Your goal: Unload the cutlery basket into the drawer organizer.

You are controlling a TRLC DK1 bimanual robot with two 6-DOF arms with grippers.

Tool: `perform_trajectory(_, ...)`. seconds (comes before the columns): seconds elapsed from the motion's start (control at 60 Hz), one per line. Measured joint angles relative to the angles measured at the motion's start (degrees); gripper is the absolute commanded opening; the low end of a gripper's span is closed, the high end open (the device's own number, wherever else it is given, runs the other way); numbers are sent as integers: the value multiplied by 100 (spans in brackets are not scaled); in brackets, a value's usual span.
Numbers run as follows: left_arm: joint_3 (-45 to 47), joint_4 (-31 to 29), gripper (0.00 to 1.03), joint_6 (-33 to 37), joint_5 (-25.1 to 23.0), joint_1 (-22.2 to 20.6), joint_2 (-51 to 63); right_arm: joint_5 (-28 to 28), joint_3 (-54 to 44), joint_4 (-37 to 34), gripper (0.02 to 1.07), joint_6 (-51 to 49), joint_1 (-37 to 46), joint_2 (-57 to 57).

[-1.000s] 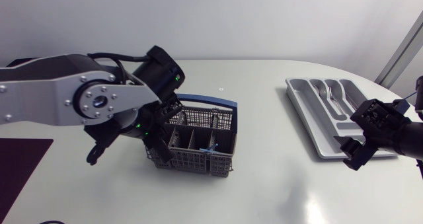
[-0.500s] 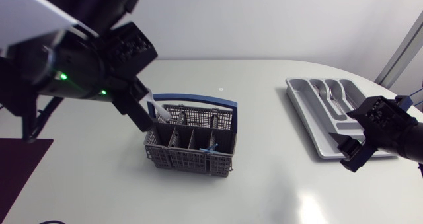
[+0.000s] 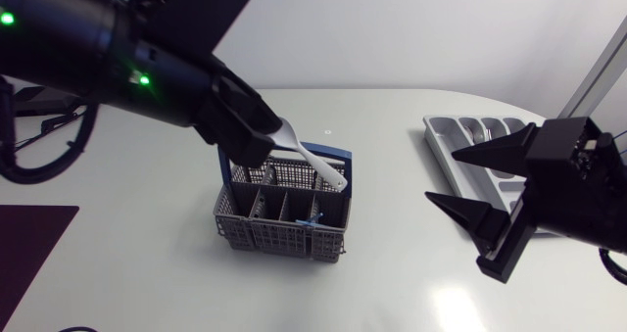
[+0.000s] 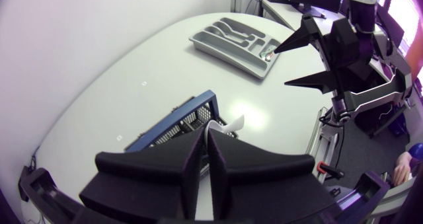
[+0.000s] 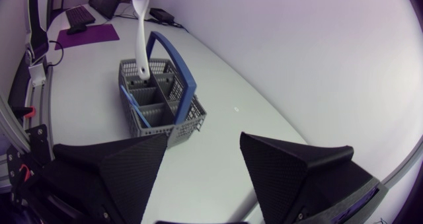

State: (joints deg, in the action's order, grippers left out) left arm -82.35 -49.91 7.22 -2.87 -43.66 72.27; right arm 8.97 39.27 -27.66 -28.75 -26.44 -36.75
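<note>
My left gripper (image 3: 268, 142) hangs high above the grey cutlery basket (image 3: 282, 214), which has a blue handle. It is shut on one end of a white plastic utensil (image 3: 318, 164) that slants down over the basket's far right corner. In the left wrist view the fingers (image 4: 195, 151) are pressed together, with the utensil (image 4: 229, 125) sticking out ahead of them over the basket (image 4: 177, 121). My right gripper (image 3: 443, 178) is open and empty, raised between the basket and the grey drawer organizer (image 3: 460, 146). The right wrist view shows the utensil (image 5: 141, 36) dangling above the basket (image 5: 157, 105).
Only a thin light-blue piece is left in the basket, at its front. Metal cutlery (image 3: 488, 134) lies in the organizer, which sits at the table's far right edge and is partly hidden by my right gripper. A dark mat (image 3: 29, 236) lies at the left edge.
My left arm has risen from the basket, lifting the white utensil out. My right arm has come up from beside the organizer and now hangs nearer the basket.
</note>
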Motion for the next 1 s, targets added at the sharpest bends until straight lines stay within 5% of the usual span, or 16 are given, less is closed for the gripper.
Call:
perform_trajectory(0.2, -20, -17, 9, -275, -903, 249, 533, -957, 39, 455, 77, 400, -1593, -256)
perform_trajectory(0.417, -234, -162, 9, -448, -1676, 468, 951, -1362, 37, 1279, 65, 476, -2234, -890)
perform_trajectory(0.683, -382, -247, 9, -518, -1838, 487, 1198, -1788, 37, 1832, 49, 431, -2664, -1545)
perform_trajectory(1.0, -472, -275, 9, -575, -1923, 487, 1235, -2000, 37, 2020, 11, 304, -2677, -1932)
